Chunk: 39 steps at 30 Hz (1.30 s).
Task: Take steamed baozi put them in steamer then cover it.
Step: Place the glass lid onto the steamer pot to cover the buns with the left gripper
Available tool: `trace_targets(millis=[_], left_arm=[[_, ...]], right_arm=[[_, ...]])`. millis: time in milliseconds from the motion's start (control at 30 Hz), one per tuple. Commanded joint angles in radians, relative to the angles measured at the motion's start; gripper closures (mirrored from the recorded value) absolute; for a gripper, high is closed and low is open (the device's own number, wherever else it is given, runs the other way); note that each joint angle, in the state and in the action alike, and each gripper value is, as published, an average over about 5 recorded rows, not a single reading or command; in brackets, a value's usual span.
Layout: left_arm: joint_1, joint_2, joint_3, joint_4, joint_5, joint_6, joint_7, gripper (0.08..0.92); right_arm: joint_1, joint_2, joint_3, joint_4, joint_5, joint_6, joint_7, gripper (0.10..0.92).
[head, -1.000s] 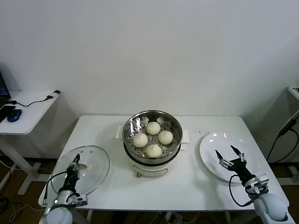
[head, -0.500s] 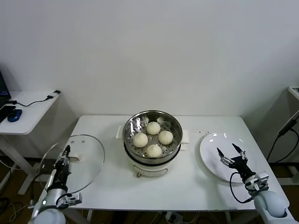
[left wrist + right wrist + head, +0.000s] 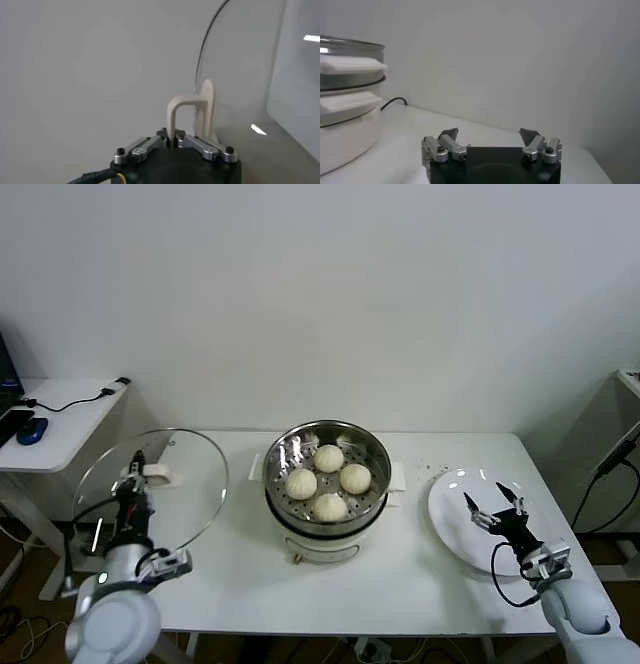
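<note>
Several cream-white baozi [image 3: 328,480] lie in the shiny steel steamer [image 3: 280,457] on its white cooker base at the table's middle. My left gripper [image 3: 133,474] is shut on the white bar handle [image 3: 181,114] of the glass cover [image 3: 175,489], which hangs tilted in the air over the table's left edge, well left of the steamer. In the left wrist view the cover's glass [image 3: 250,75] stands beside the handle. My right gripper [image 3: 494,506] is open and empty above the white plate, and shows open in the right wrist view [image 3: 490,134].
A flat white plate [image 3: 455,504] lies at the table's right. A side table [image 3: 60,419] with a cable and a mouse stands far left. The steamer's white handle and base [image 3: 345,95] show in the right wrist view.
My left gripper has lifted the glass cover off the table and raised it, tilting it upright. My right gripper has drifted slightly toward the wall over the plate.
</note>
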Motion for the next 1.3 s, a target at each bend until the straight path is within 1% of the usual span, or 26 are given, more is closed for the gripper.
trace_targets(millis=[33,167,267,400,533,933,1300], left_arm=[[-0.377,-0.091,0.397,0.018,0.297,0.241,0.335,0.848],[-0.464,-0.19,0.494,0.1,0.338,0.241,0.339,0.848],[-0.502,-0.259,0.534,0.157,0.35,0.241,0.328,0.848],[-0.52,-0.339,0.574,0.221,0.355,0.241,0.309,0.848],[-0.517,-0.392,0.602,0.268,0.356,0.241,0.287,0.848],[-0.527,-0.473,0.654,0.384,0.357,0.241,0.247,0.848],[-0.528,-0.455,0.638,0.463,0.352,0.241,0.239,0.848]], right_arm=[[0.031,0.0,-0.012,-0.014,-0.009,-0.001,0.01,0.203],[0.029,0.0,0.0,-0.017,-0.01,-0.001,0.012,0.203],[0.024,0.001,0.013,-0.018,-0.011,0.0,0.012,0.203],[0.015,0.0,0.028,-0.02,-0.011,0.002,0.01,0.203],[0.013,0.0,0.036,-0.027,-0.012,0.005,0.008,0.203],[0.018,0.002,0.034,-0.031,-0.012,0.007,0.008,0.203],[0.015,0.004,0.04,-0.037,-0.014,0.011,0.006,0.203]])
